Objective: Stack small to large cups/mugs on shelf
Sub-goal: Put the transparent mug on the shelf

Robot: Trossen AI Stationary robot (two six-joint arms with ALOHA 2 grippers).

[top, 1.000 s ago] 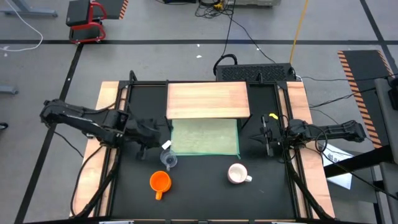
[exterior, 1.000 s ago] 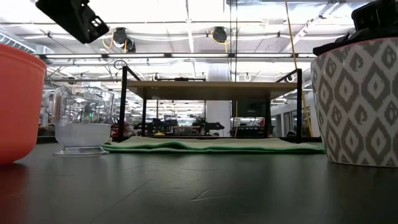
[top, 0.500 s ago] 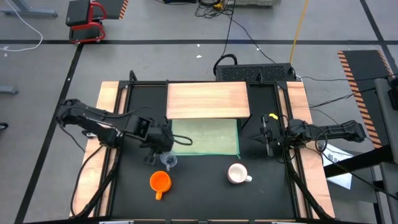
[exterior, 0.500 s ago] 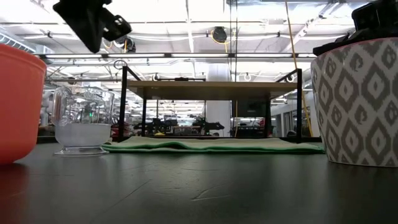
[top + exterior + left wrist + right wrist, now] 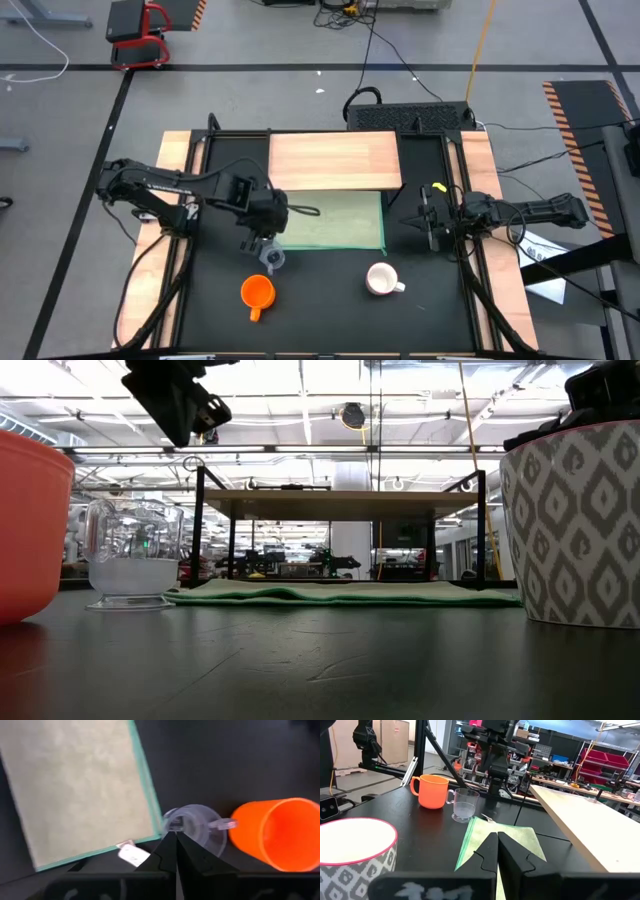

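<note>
Left gripper (image 5: 262,243) just swung in, fingers pinched empty, right above the clear plastic cup (image 5: 271,259), probably lining up the grab.

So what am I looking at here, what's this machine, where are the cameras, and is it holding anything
It's a two-armed robot at a black table. One camera looks straight down, one sits at table height, and one rides each wrist. On the table: a clear plastic cup, a bright orange mug, a white patterned mug, a green mat and a pale wooden shelf. The left claw hovers above the clear cup, fingers together. The right claw waits at the table's side, shut. Neither holds anything.
</note>
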